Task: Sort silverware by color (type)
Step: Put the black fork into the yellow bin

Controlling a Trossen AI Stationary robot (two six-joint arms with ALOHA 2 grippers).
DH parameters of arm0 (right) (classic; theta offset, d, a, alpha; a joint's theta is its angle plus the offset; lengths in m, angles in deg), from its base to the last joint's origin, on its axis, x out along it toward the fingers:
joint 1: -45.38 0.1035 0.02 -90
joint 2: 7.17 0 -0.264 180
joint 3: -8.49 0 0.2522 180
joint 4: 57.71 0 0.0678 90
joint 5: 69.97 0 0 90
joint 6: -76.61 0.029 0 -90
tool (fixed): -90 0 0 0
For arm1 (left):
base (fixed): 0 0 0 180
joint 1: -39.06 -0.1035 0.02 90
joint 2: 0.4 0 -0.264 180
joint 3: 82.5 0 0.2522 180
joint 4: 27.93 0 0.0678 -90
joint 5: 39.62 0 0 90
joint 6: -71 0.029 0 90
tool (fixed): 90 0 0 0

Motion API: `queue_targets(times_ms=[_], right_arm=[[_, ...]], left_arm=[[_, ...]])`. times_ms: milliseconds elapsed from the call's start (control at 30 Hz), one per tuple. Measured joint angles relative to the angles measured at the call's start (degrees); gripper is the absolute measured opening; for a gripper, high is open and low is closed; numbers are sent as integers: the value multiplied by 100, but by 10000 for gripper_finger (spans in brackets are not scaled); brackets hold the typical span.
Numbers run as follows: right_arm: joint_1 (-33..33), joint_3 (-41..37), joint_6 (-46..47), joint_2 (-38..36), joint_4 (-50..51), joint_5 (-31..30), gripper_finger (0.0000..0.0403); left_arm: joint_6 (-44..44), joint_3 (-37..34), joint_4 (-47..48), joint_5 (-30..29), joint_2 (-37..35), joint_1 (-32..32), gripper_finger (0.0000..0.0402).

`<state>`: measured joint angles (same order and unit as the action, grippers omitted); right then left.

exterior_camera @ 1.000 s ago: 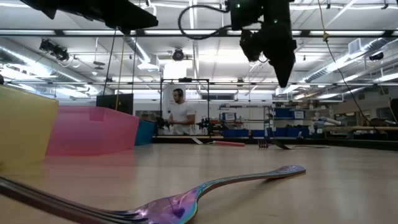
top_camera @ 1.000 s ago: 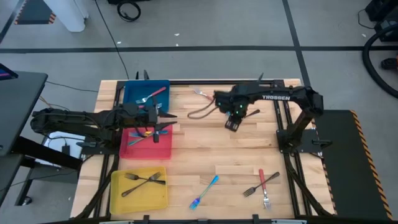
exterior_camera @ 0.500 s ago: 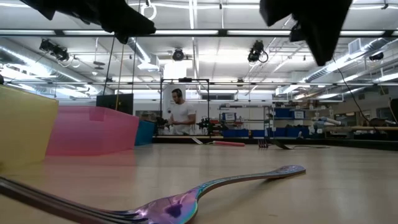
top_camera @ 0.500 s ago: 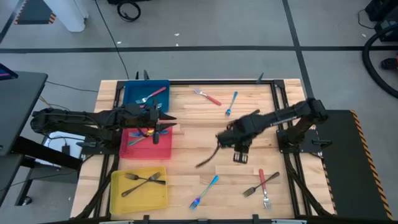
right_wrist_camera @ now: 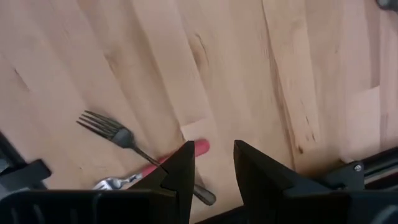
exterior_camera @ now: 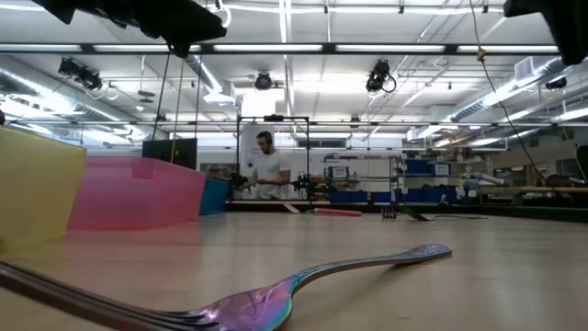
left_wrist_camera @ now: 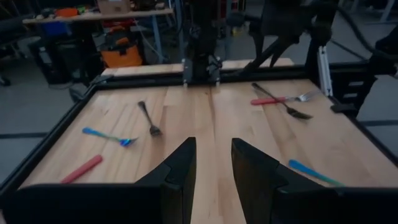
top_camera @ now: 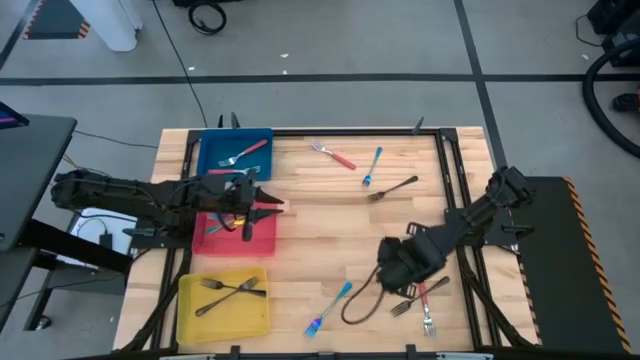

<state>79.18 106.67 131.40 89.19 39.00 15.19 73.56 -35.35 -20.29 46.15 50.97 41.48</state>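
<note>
**Right arm low over the loose forks**

The table (top_camera: 330,235) carries three trays: blue (top_camera: 215,150), red (top_camera: 262,238), yellow (top_camera: 190,312), probably one per type. The left gripper (top_camera: 262,200) hangs above the red tray, partly open, empty. The right gripper (right_wrist_camera: 211,168) is low and partly open, holding nothing, over a grey fork (right_wrist_camera: 115,134) and a red fork (right_wrist_camera: 149,169), probably to pick one.

The desk (top_camera: 310,225) is pale wood in jointed strips, smooth with a soft satin sheen, framed by matt black metal rails (top_camera: 448,190). The yellow tray (top_camera: 190,318), red tray (top_camera: 265,240) and blue tray (top_camera: 212,145) look like plastic; in the low view the red one appears translucent. The nearest fork (exterior_camera: 303,290) is polished metal with an iridescent gloss. The all-dark fork (right_wrist_camera: 118,135) is dull grey metal. The fingers (left_wrist_camera: 180,177) are matt black.
</note>
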Motion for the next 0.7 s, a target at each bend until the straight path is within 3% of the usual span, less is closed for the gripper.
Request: queue_targets(times_ms=[133, 700], right_arm=[[424, -344, 235, 0, -264, -111, 119], [1434, -2013, 726, 4, -2826, 454, 119]], left_arm=[[7, 0, -121, 0, 0, 48, 102], [218, 0, -301, -2, 0, 41, 102]])
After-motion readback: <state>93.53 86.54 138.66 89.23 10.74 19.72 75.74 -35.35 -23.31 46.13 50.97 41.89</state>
